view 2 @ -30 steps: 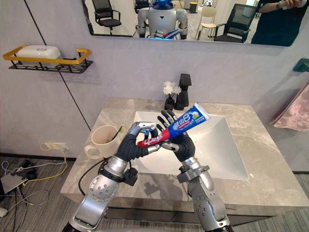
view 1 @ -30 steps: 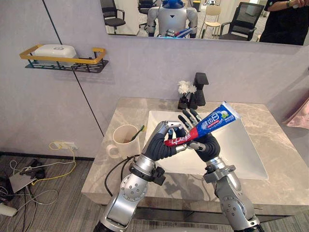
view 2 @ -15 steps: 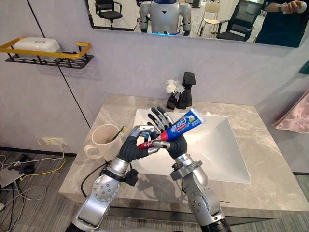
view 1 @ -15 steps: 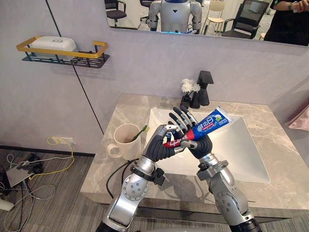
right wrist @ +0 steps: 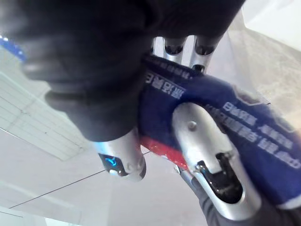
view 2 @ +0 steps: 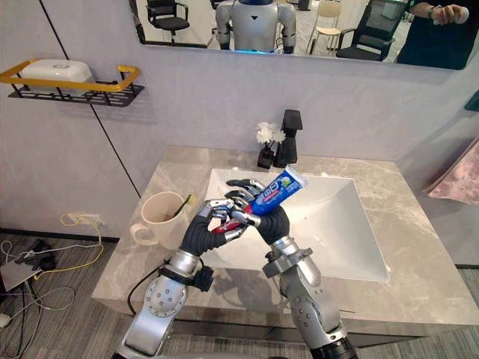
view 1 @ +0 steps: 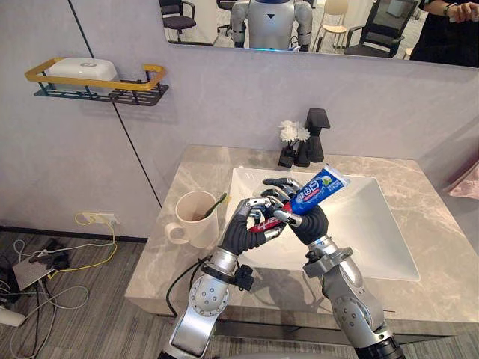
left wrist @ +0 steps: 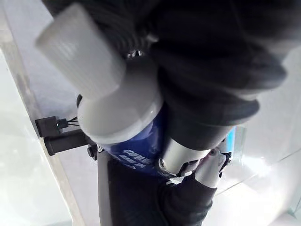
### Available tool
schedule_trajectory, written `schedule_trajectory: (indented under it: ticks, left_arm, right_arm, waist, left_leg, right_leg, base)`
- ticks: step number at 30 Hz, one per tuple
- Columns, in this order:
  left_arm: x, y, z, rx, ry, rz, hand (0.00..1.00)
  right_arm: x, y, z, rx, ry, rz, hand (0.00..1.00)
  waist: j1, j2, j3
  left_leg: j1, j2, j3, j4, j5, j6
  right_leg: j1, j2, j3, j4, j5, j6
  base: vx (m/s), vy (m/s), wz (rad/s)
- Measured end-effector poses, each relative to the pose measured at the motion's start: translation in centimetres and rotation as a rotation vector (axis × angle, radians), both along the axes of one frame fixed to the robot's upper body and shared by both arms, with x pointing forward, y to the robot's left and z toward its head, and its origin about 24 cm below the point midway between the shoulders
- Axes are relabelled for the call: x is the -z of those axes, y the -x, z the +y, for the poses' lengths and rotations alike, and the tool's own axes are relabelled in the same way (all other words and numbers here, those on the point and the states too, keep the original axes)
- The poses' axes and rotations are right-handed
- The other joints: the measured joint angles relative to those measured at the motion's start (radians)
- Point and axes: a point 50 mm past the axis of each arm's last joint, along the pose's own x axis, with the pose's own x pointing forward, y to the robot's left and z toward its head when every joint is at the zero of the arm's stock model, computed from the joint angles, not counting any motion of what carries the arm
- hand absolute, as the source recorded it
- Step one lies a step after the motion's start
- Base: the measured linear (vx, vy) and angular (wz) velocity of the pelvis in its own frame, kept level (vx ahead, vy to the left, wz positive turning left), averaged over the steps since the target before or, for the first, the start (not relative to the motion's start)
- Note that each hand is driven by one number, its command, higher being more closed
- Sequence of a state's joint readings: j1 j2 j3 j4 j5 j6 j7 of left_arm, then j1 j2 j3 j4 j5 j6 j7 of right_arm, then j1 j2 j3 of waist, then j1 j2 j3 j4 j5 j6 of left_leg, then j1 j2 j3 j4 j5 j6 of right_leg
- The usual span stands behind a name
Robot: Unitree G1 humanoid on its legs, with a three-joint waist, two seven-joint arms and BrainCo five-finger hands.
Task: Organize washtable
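A blue and red toothpaste tube is held slanting above the white sink basin. My left hand is curled round its red lower end, and in the left wrist view the white cap pokes out past the fingers. My right hand grips the tube's middle from below. Its fingers bend behind the blue part, and its thumb lies across the tube in the right wrist view.
A cream mug with a green toothbrush stands on the marble counter left of the basin. A black faucet and small white flowers sit behind it. A wall shelf carries a white box.
My right hand's fingers stood straight up behind the tube and have now bent over to the left. The tube has tilted a little lower. My left hand keeps its grip.
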State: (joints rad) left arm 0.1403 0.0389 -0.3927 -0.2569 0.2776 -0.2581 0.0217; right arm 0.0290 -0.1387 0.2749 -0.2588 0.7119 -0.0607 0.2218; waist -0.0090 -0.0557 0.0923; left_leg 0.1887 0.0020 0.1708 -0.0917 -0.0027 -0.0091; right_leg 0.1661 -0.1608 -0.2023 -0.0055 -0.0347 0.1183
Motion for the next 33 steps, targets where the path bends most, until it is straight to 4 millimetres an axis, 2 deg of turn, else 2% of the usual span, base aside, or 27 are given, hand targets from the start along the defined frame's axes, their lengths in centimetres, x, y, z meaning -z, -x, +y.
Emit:
schedule_trajectory:
  ticks: [12, 13, 20, 24, 28, 33]
  left_arm:
    - [0.2, -0.1, -0.1, 0.001, 0.003, 0.005, 1.00]
    - [0.2, -0.1, -0.1, 0.001, 0.003, 0.005, 0.00]
    - [0.6, 0.1, 0.3, -0.012, 0.010, 0.027, 0.00]
    - [1.4, -0.3, 2.6, -0.127, 0.009, 0.089, 0.00]
    - [-0.1, 0.2, 4.5, -0.218, 0.025, 0.032, 0.00]
    - [-3.0, 0.7, 8.1, -0.394, 0.033, -0.110, 0.00]
  right_arm:
    - [0.0, 0.0, 0.0, 0.010, 0.003, 0.005, 1.00]
    - [0.0, 0.0, 0.1, 0.013, 0.002, 0.007, 1.00]
    - [0.0, -0.1, 0.1, 0.025, -0.002, 0.008, 1.00]
    - [-0.3, -0.1, 0.1, 0.025, -0.013, -0.007, 1.00]
    - [-1.4, 0.1, 0.2, 0.025, -0.040, -0.054, 1.00]
    - [-2.9, 0.0, -1.4, 0.083, -0.055, -0.145, 1.00]
  waist:
    - [-0.001, 0.012, 0.008]
    - [0.000, 0.012, 0.008]
    - [0.000, 0.013, 0.008]
    - [0.000, 0.017, 0.010]
    - [0.000, 0.017, 0.010]
    - [0.001, 0.019, 0.011]
  left_leg:
    - [-0.002, 0.000, -0.002, 0.000, 0.000, 0.000]
    - [-0.002, 0.000, -0.003, 0.000, 0.000, 0.000]
    - [-0.003, 0.000, -0.006, 0.000, 0.000, 0.000]
    - [-0.005, 0.000, -0.011, 0.000, 0.000, 0.000]
    - [-0.009, -0.001, -0.018, 0.000, 0.000, 0.000]
    - [-0.006, -0.001, -0.033, 0.001, 0.000, 0.000]
  right_leg:
    - [0.000, 0.001, -0.001, -0.001, 0.000, 0.000]
    - [0.000, 0.000, -0.002, -0.001, 0.000, 0.000]
    - [0.002, 0.000, -0.006, -0.003, 0.000, 0.000]
    - [0.004, 0.001, -0.013, -0.006, 0.000, 0.000]
    - [0.005, 0.000, -0.019, -0.010, 0.000, 0.000]
    - [0.021, -0.001, -0.039, -0.011, 0.000, 0.000]
  base:
    - [0.00, 0.000, 0.00]
    - [0.00, 0.000, 0.00]
    - [0.00, 0.000, 0.00]
    - [0.00, 0.000, 0.02]
    - [0.00, 0.000, 0.06]
    - [0.00, -0.012, 0.10]
